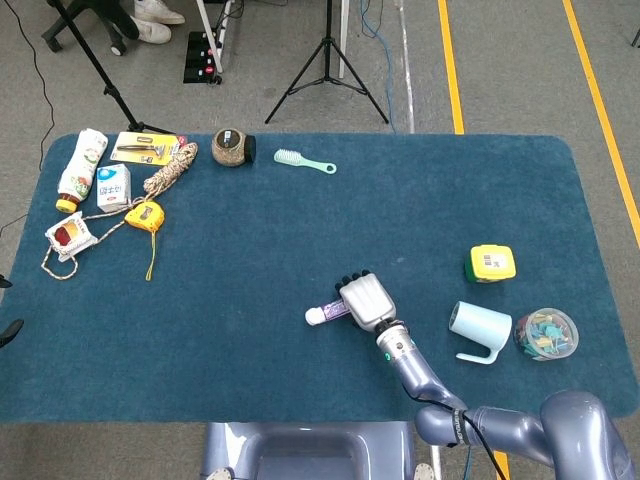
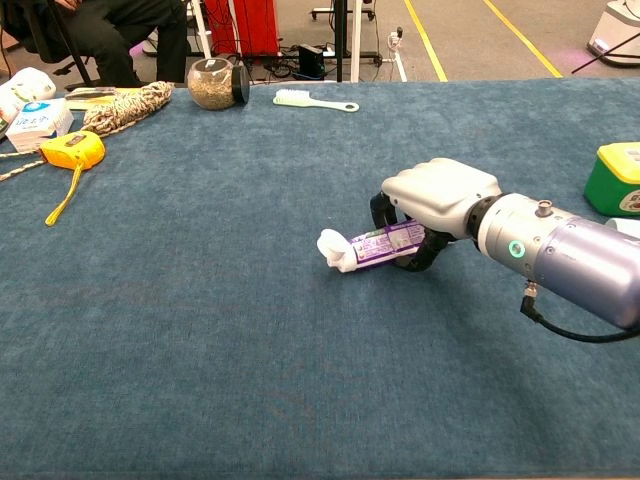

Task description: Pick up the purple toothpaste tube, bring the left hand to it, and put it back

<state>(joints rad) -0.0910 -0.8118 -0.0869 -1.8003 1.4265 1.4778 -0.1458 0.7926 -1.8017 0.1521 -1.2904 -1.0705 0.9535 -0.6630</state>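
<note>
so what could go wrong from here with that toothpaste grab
The right robot hand wraps only the tail end of the toothpaste tube, so the capped end hangs out unsupported and could droop or slip on the lift. The soft tube may also get squeezed out of shape. The left robot hand is barely in view at the table's far left edge, so bringing it over is a long reach.

The purple toothpaste tube (image 2: 385, 243) has a white cap (image 2: 331, 249) pointing toward the table's left side; its body tilts, the rear end wrapped by the right hand (image 2: 435, 199), near the table's middle (image 1: 330, 312)
</note>
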